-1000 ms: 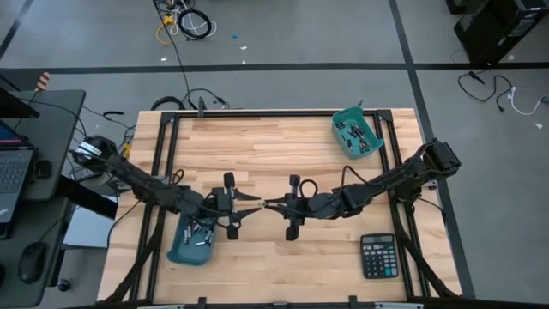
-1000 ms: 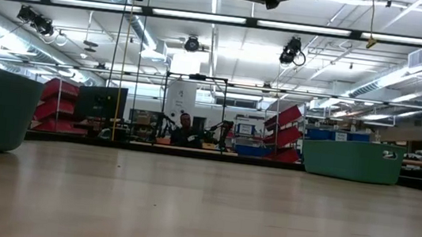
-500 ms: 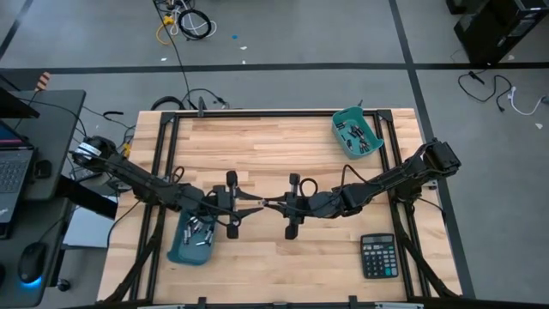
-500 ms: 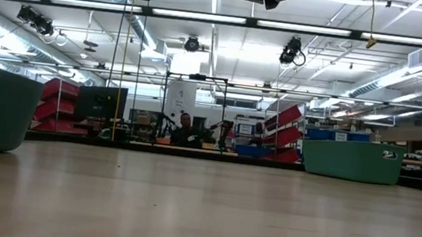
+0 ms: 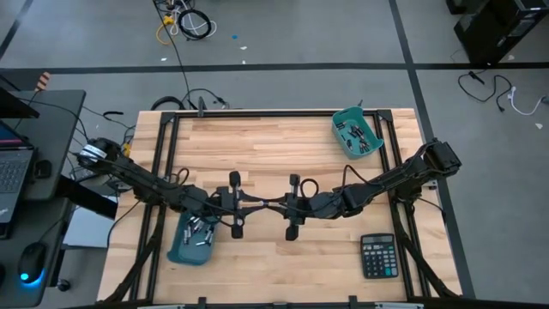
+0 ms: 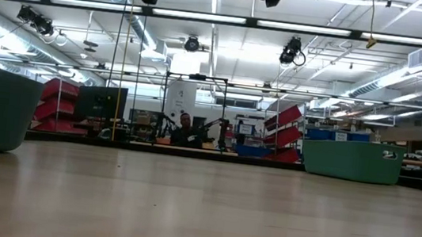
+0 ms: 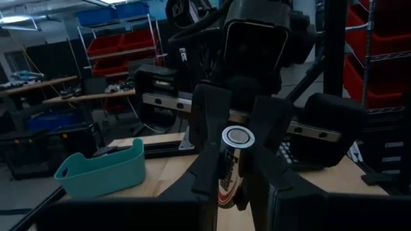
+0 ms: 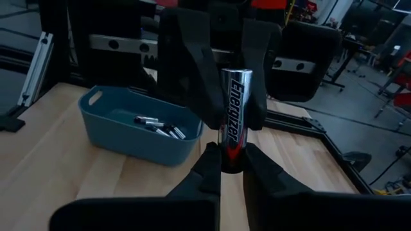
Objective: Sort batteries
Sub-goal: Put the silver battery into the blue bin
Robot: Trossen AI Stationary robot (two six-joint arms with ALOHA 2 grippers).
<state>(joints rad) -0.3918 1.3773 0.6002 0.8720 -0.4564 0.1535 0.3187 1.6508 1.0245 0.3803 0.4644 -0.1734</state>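
At the middle of the counter [image 5: 274, 146], above its surface, a single battery [image 8: 235, 119] is shared between the two arms. The right gripper [image 5: 276, 204] has its jaws narrow and closed on one end of the cell, as its own wrist view shows. The left gripper [image 5: 256, 205] meets it nose to nose, and its jaws are seen pressed against the other end of the same cell [image 7: 231, 168], so a hand-over appears to be under way.

For this step to go well, the receiving grip should be confirmed firm before the giving jaws are loosened, and the two arms should be kept steady around the cell so that it is not twisted or dropped.

The near bin [image 5: 193, 240], beside the left arm, already holds several cells, and the far bin [image 5: 356, 133] holds others. The calculator [image 5: 378, 256] is left untouched near the right arm.
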